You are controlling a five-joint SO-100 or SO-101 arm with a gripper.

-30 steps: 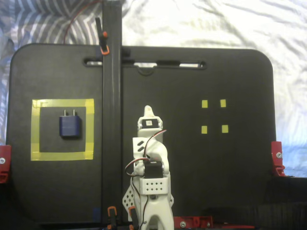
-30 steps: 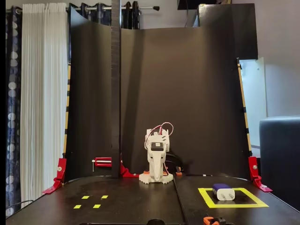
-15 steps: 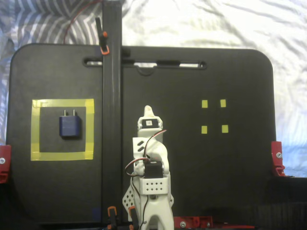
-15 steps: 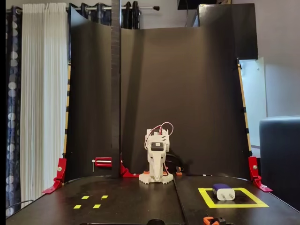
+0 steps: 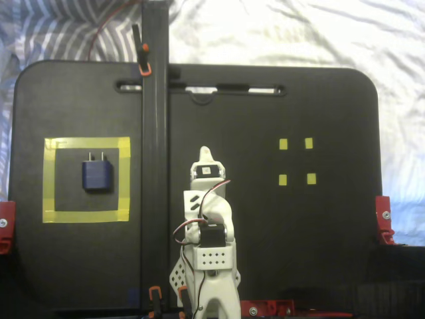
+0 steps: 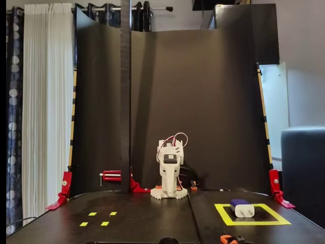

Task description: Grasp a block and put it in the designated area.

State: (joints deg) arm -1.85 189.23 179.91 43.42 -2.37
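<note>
Block (image 5: 97,175) sat inside designated area (image 5: 86,180), flat on black surface, prongs toward 12 o'clock in the top-down fixed view, slightly toward 12 of centre, clear of tape on all sides. Seen again in the low front fixed view: block (image 6: 241,207) lay within yellow square (image 6: 252,214), prongs facing camera, at approx 4 o'clock of frame. Touched by nothing.

Lay just at 3 o'clock of the square in top-down view: long black post (image 5: 154,153), running 12 to 6, w/ orange-tipped clamps at both ends. Another post (image 6: 125,96) rose vertically in front view.

Arm (image 5: 207,246) folded up at 6 o'clock of board (image 5: 265,252), well apart from block, on far side of post. Gripper (image 5: 206,158) pointed toward 12, tip only seen; jaws: couldn't tell whether apart or together from either view. Gripper (image 6: 171,175) hung downward in front view, nothing visibly held.

Four small yellow markers (image 5: 296,161) at approx 2 o'clock of arm in top-down view; in front view, markers (image 6: 98,218) at 8 o'clock. Red clamps (image 5: 383,219) at board edges. Rumpled white-grey cloth (image 5: 279,33) beyond board at 12
</note>
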